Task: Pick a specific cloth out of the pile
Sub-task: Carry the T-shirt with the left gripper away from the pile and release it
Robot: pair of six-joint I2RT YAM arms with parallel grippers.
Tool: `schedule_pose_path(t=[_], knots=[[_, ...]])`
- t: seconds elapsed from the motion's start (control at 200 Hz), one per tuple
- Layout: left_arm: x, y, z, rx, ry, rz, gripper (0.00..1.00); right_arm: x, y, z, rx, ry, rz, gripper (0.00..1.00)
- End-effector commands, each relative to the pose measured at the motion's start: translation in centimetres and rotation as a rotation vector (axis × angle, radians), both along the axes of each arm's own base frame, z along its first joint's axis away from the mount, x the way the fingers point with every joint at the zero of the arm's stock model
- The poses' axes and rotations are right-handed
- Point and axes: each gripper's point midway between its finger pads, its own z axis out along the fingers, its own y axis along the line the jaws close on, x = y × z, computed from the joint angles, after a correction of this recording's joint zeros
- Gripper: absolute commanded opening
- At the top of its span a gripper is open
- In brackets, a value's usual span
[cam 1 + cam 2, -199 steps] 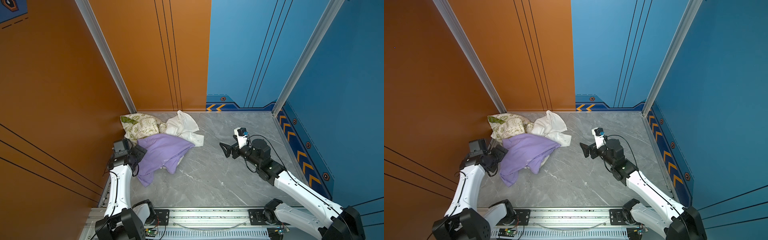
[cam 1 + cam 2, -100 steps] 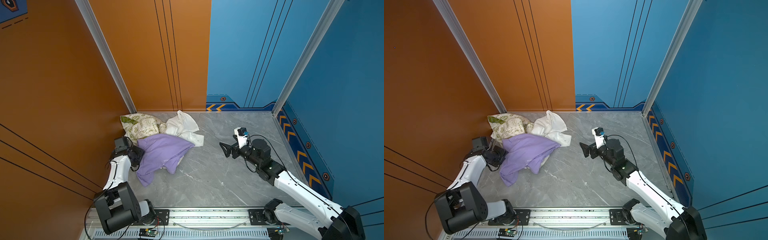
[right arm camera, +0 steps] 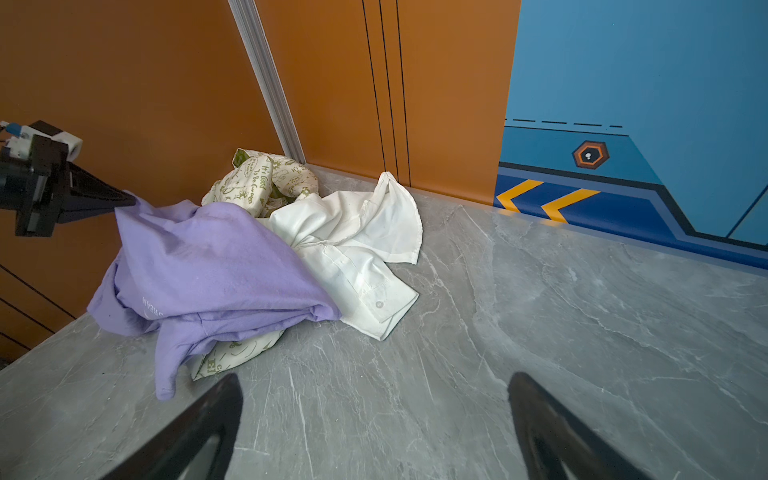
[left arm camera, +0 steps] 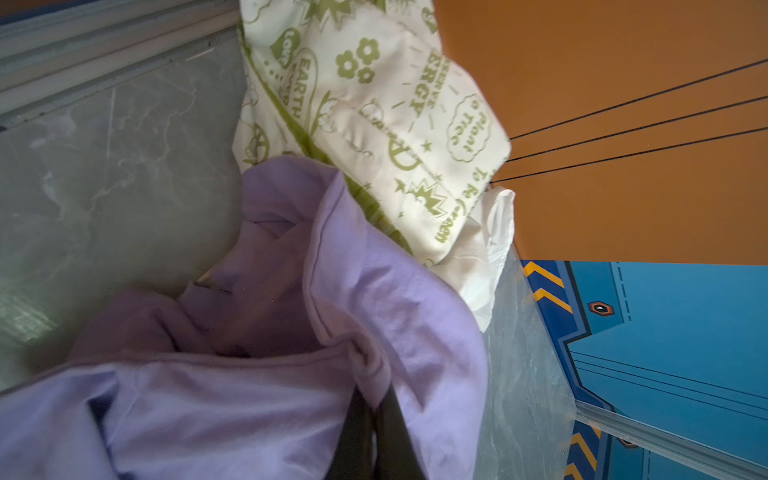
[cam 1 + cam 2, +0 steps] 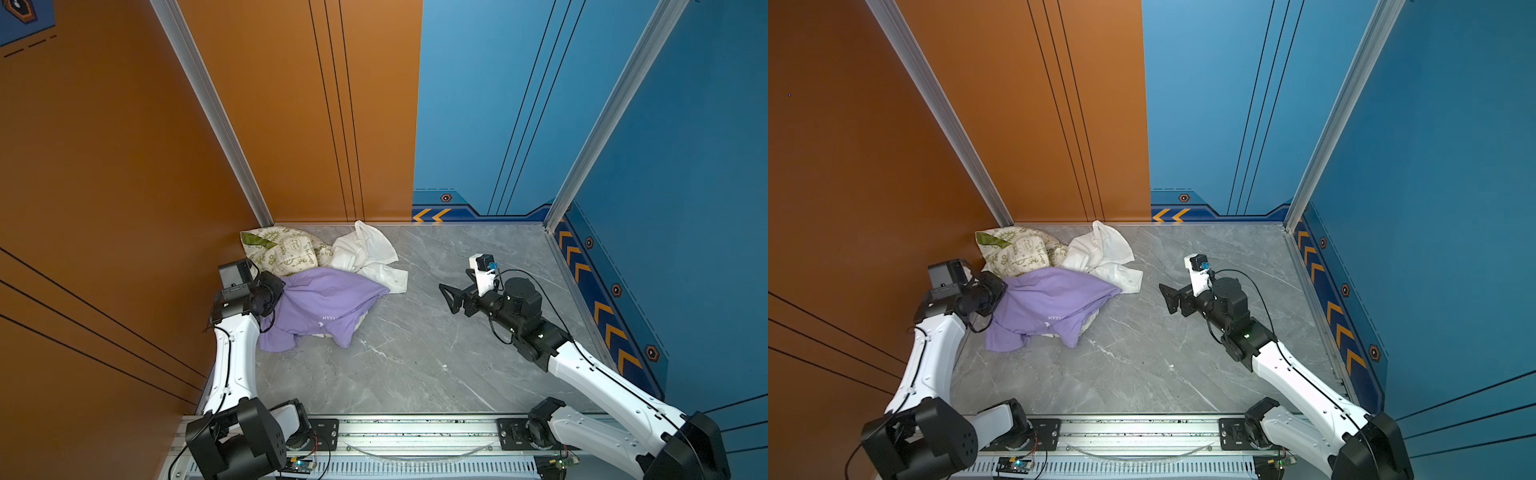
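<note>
1. Cloth (image 5: 328, 309), the purple one, is lying on top of the pile (image 5: 320, 270) at the far left of the worktop (image 5: 415, 357), close to the orange wall (image 5: 291, 124).
2. Small white letters (image 5: 331, 318) are showing near the front edge of the cloth in both top views.
3. The left hand (image 4: 376, 411) is pinching the cloth at the edge nearest the orange wall. Its two dark fingers (image 4: 357, 436) are pressing together with purple fabric caught between them.
4. In the right wrist view, the left hand (image 3: 124, 202) is holding one corner of the cloth (image 3: 208, 266) up off the worktop. The fabric is sloping down from that corner onto the pile.
5. The cream cloth (image 5: 286, 249) with green drawings is sitting behind the cloth, right in the corner. The cloth is touching it and covering part of it. A bit of the cream cloth (image 3: 232, 353) is also peeking out from under the cloth's front edge.
6. The white shirt (image 5: 365, 257) is lying just beside the cream cloth, on its right. The cloth is covering its near side, and one sleeve is sticking out onto the bare worktop.
7. The right hand (image 5: 448, 297) is hanging low over the bare worktop, well apart from the pile, and it is pointing toward the pile.
8. The right hand's fingers (image 3: 199, 424) are spreading wide and are holding nothing.
9. The blue wall (image 5: 685, 208) is standing behind the right arm.
</note>
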Motion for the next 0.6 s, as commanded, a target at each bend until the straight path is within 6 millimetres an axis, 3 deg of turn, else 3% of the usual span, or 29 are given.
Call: schedule_pose_path(t=[0.0, 0.12, 0.265, 0.415, 0.596], knots=[[0.9, -1.3, 4.8, 0.083, -0.106, -0.057, 0.00, 0.1, 0.1, 0.0, 0.025, 0.006, 0.006, 1.00], [2.0, -4.0, 8.4, 0.150, -0.175, -0.140, 0.00, 0.0, 0.1, 0.0, 0.030, 0.008, 0.005, 1.00], [3.4, -9.0, 12.0, 0.249, -0.247, -0.277, 0.00, -0.1, 0.0, 0.2, 0.035, 0.007, 0.004, 1.00], [4.7, -16.3, 14.3, 0.292, -0.302, -0.481, 0.00, -0.2, -0.2, 0.3, 0.035, 0.004, 0.001, 1.00], [5.3, -26.5, 15.8, 0.340, -0.348, -0.726, 0.00, -0.1, -1.3, 0.8, 0.031, -0.013, -0.054, 1.00]])
